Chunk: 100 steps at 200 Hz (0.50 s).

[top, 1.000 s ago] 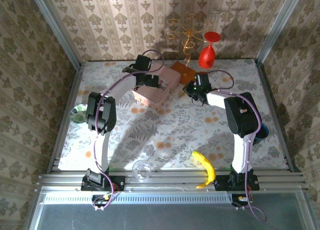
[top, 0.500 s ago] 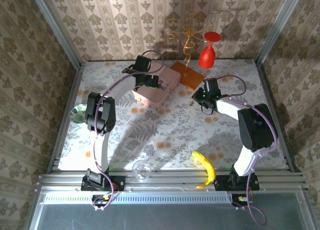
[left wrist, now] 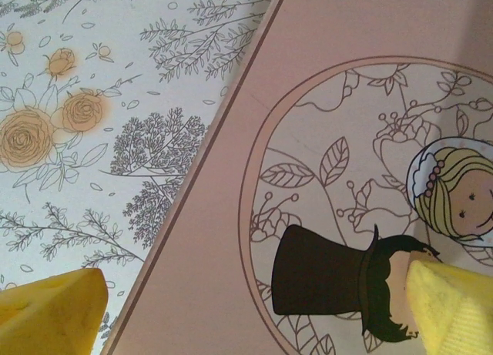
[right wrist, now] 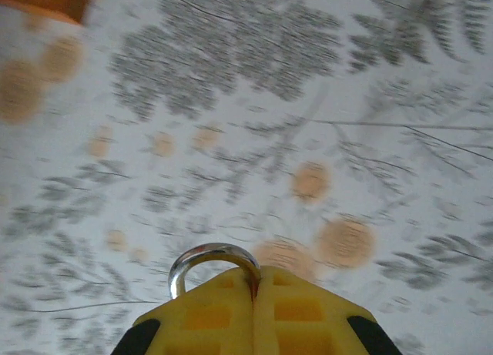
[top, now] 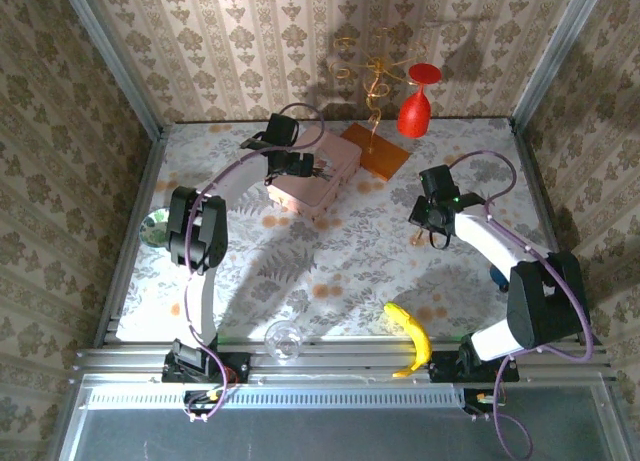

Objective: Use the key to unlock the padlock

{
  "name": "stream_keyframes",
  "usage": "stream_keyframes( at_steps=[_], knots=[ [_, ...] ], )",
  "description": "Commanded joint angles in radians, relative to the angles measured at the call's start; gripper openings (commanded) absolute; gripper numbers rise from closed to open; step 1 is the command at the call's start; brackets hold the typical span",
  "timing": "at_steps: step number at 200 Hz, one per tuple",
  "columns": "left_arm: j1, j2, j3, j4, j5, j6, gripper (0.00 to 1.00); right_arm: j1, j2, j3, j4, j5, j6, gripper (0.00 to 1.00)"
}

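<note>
Padlock clamped in right end effector, fingers pressed together, pale shackle poking out, above bench toward right edge. Left end effector spread apart over pink box. Let go next, keyway clear of fingers, so key enters straight.
</note>
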Motion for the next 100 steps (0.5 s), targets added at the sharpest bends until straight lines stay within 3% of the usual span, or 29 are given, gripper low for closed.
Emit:
stream_keyframes(
  at_steps=[1, 78, 100],
  knots=[
    [0.019, -0.037, -0.036, -0.098, -0.021, -0.006, 1.00, 0.002, 0.037, 0.053, -0.160, 0.135, -0.064, 0.00],
    [0.018, -0.115, -0.099, -0.098, -0.030, -0.038, 1.00, 0.009, 0.301, 0.192, -0.143, 0.119, -0.102, 0.00],
    [0.019, -0.142, -0.122, -0.091, -0.025, -0.050, 1.00, 0.022, 0.362, 0.243, -0.133, 0.110, -0.094, 0.11]
  ],
)
